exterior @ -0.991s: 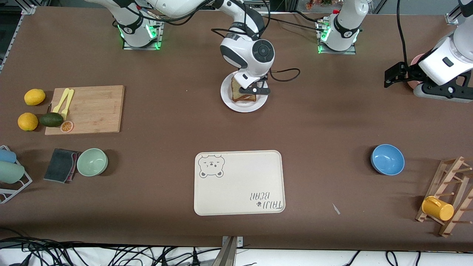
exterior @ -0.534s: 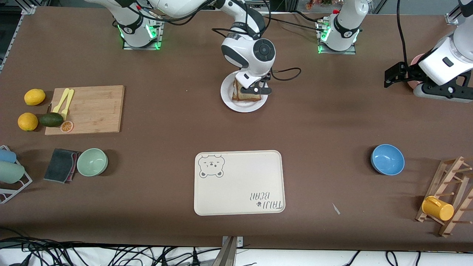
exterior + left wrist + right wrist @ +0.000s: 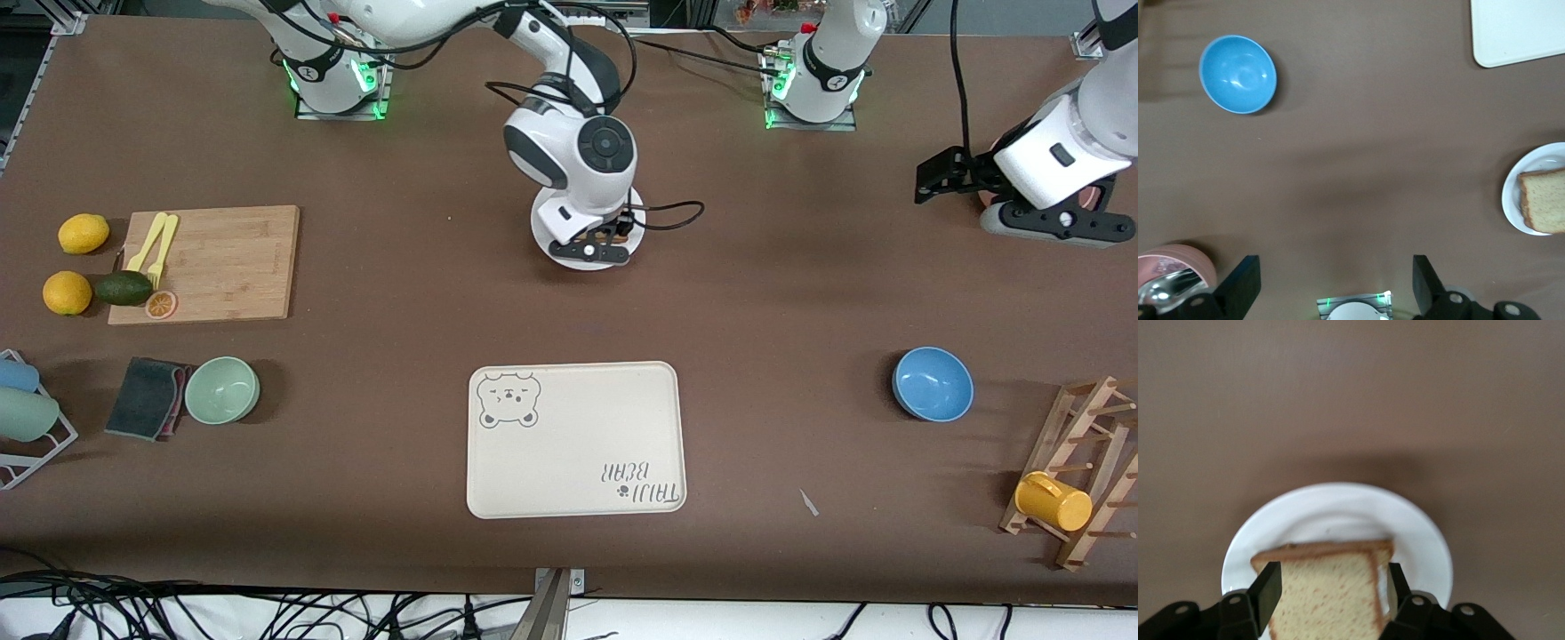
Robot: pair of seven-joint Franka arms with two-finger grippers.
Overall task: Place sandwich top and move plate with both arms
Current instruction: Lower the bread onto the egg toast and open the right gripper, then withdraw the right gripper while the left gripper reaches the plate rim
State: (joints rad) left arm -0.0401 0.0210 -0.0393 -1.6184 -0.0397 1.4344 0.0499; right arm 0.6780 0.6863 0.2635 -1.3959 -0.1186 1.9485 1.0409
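Observation:
The sandwich top [image 3: 1328, 590], a brown speckled slice with a darker crust, lies flat on the round white plate [image 3: 1338, 510]. My right gripper [image 3: 1331, 587] is low over it and open, one finger [image 3: 1268, 587] on each side of the slice and a thin gap at one edge. In the front view the right gripper [image 3: 591, 244] and wrist cover most of the plate [image 3: 539, 227], which sits in the table's middle near the robots' bases. My left gripper [image 3: 929, 178] is open and empty over the table at the left arm's end. The left wrist view shows the plate [image 3: 1511, 200] and slice [image 3: 1545, 207].
A cream bear tray [image 3: 576, 438] lies nearer the front camera than the plate. A blue bowl [image 3: 932, 383] and a mug rack [image 3: 1080, 480] are toward the left arm's end, a pink bowl [image 3: 1171, 270] under the left gripper. A cutting board [image 3: 209, 262], fruit and a green bowl [image 3: 222, 389] are toward the right arm's end.
The right gripper brought the tilted slice down flat onto the plate and its fingers now stand apart beside it. The right wrist swung over the plate. The left arm shifted slightly.

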